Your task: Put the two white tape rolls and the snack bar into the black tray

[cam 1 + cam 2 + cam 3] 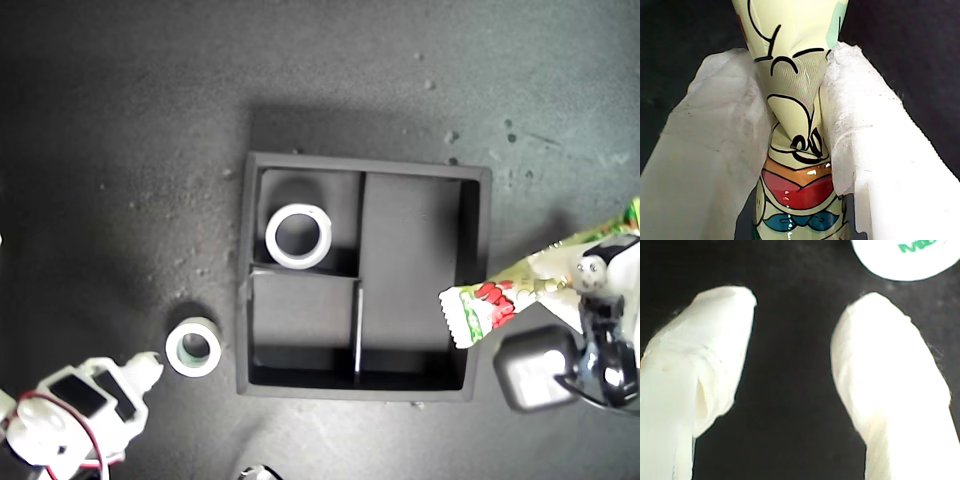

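Observation:
The black tray (365, 166) lies in the middle of the exterior view. One white tape roll (298, 237) lies flat in its small far compartment. The other tape roll (193, 347), with a greenish core, lies on the mat just outside the tray wall on the exterior view's left; its edge (905, 257) shows past my second gripper (805, 305), which is open and empty and sits (145, 372) beside that roll. My first gripper (792, 65) is shut on the snack bar (795, 125). The bar (500, 300) hangs tilted at the exterior view's right, its crimped end over the tray's wall.
The dark grey rounded wrist camera on my first arm shows below the held bar, close to the tray's near corner on the exterior view's right. The tray's long compartment (410, 270) and near small compartment (300, 320) hold nothing. Dark speckled mat surrounds the tray.

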`<state>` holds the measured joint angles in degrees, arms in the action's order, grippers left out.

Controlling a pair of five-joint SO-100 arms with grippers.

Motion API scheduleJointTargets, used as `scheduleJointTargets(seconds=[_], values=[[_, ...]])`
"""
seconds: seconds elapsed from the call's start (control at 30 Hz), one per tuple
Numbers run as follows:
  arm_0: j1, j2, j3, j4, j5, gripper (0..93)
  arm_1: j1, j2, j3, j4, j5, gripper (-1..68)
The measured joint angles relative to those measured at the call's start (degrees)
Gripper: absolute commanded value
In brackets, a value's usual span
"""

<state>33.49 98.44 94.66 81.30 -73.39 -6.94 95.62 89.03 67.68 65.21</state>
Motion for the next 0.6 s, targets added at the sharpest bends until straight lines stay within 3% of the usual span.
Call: scheduleJointTargets(seconds=[0.2,0.33,0.43,0.6], values=[[0.79,0.26,0.79,-4.83,0.0,11.9,1.67,-2.64,-11.16,1.49,-21.09,-0.5],[0.79,-2.81,0.79,-8.53,0.0,12.3,-0.18,-14.41,-24.17,5.98,-33.84,-0.5],[0.7,-5.71,0.79,-10.81,0.88,12.7,-1.49,-25.49,-37.44,10.72,-38.76,-0.5],[-1.05,-10.28,1.05,-13.71,1.05,13.2,-1.14,-29.79,-46.32,10.72,-42.71,-0.5]])
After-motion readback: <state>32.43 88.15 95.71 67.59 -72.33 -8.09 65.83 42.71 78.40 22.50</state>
